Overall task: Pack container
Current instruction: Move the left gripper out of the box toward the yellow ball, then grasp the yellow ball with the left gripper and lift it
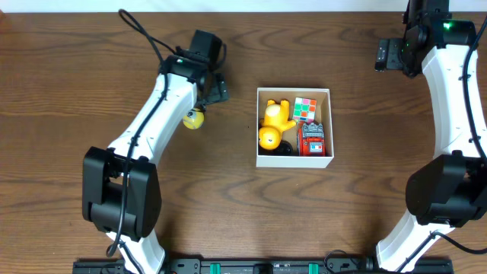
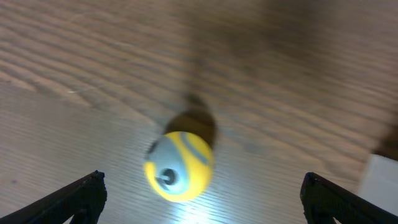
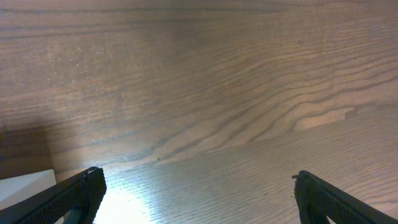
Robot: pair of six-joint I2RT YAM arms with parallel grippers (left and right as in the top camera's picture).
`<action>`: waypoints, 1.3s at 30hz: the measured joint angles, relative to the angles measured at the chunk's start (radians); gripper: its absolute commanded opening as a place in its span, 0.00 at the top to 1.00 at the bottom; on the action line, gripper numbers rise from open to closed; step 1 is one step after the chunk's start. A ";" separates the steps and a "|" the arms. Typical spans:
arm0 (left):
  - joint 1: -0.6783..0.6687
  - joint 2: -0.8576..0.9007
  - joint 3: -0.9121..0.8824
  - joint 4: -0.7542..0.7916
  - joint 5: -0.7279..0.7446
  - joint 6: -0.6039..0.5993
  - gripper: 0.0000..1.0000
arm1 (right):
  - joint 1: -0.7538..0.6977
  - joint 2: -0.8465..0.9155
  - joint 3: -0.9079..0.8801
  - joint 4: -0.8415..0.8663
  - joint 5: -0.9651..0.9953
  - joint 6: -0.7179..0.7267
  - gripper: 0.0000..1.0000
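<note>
The container (image 1: 294, 158) is a white-walled open box at the table's middle. In it lie a yellow toy (image 1: 274, 122), a colour cube (image 1: 305, 109) and a red toy (image 1: 312, 140). A small yellow and grey ball toy (image 1: 193, 119) rests on the wood left of the box; in the left wrist view the ball (image 2: 179, 166) lies blurred between and ahead of the wide-apart fingers, touching neither. My left gripper (image 1: 216, 88) (image 2: 202, 208) is open just above it. My right gripper (image 1: 386, 55) (image 3: 199, 208) hangs open over bare wood at the far right, with nothing in it.
A white corner of the container (image 2: 384, 180) shows at the right edge of the left wrist view, and another bit of it (image 3: 25, 185) at the lower left of the right wrist view. A dark object (image 1: 284, 148) lies in the box's front.
</note>
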 measured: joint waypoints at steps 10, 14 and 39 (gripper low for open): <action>0.048 0.103 -0.022 0.081 0.064 0.122 0.02 | 0.000 0.000 0.000 0.000 0.000 0.000 0.01; 0.047 0.170 -0.023 0.085 0.137 0.153 0.02 | 0.000 0.000 0.000 0.000 0.000 0.000 0.01; 0.048 0.200 -0.032 0.013 0.201 0.182 0.92 | 0.000 0.000 0.000 0.000 0.000 0.000 0.01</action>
